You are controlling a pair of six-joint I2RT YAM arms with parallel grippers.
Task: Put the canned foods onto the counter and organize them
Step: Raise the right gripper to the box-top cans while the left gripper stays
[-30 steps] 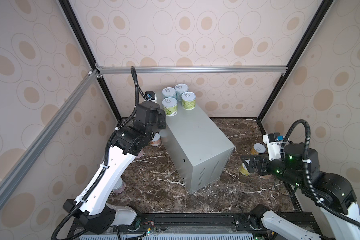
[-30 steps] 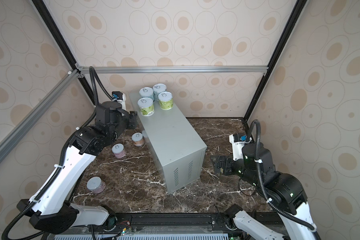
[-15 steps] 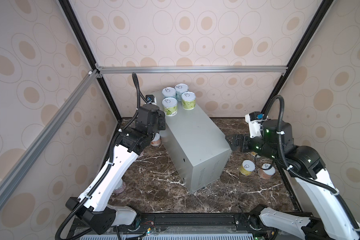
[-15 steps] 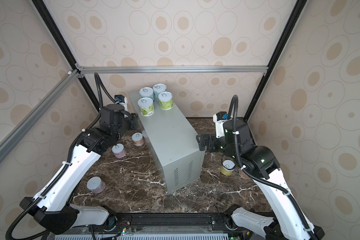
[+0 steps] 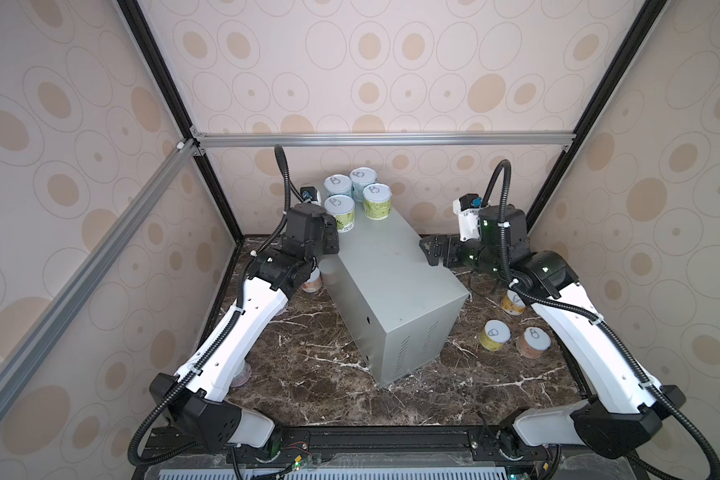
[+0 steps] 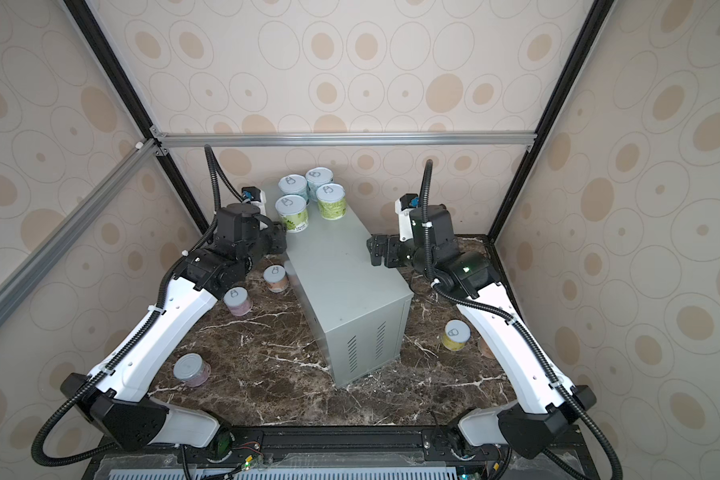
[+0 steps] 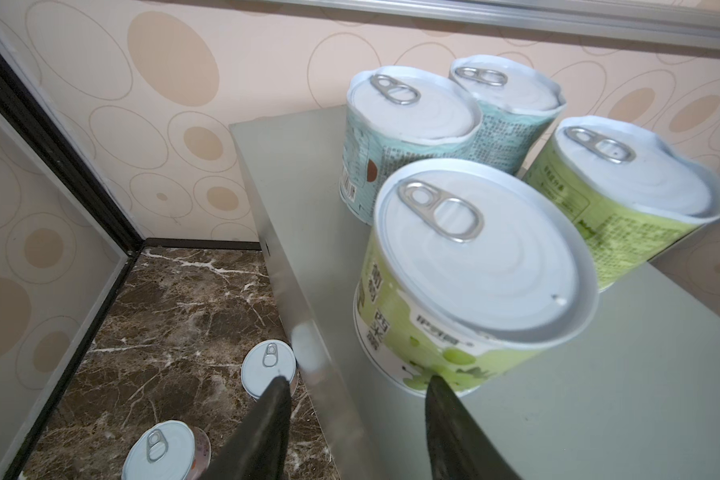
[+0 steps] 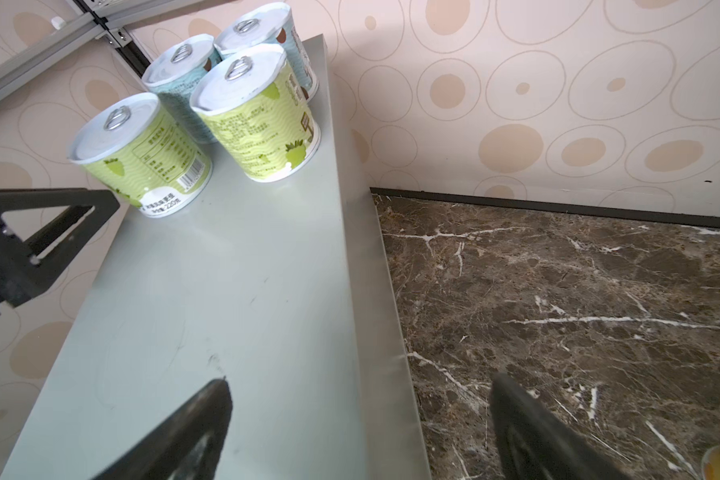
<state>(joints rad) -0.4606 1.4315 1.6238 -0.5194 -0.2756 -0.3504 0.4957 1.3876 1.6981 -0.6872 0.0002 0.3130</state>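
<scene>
On the far end of the grey counter (image 5: pixel 391 282) (image 6: pixel 341 266) stand two teal cans (image 5: pixel 337 188) (image 6: pixel 292 189) and two green cans (image 5: pixel 377 201) (image 7: pixel 466 274) (image 8: pixel 262 112), upright and close together. My left gripper (image 5: pixel 331 245) (image 6: pixel 281 245) (image 7: pixel 354 384) hovers at the counter's left edge, just short of the nearest green can, open and empty. My right gripper (image 5: pixel 427 249) (image 6: pixel 373 249) (image 8: pixel 360 380) is open wide over the counter's right edge, holding nothing. More cans stand on the marble.
On the marble left of the counter are an orange can (image 6: pixel 275 278) (image 7: pixel 269 368) and two pink cans (image 6: pixel 237 301) (image 6: pixel 191 370). To its right stand yellow cans (image 5: pixel 494 334) (image 5: pixel 514 301) and a brownish can (image 5: pixel 533 343). Walls enclose the cell closely on three sides.
My right arm has swung up from the cans on the right of the marble to the counter's right edge, still open. The left gripper has barely shifted beside the green can.
</scene>
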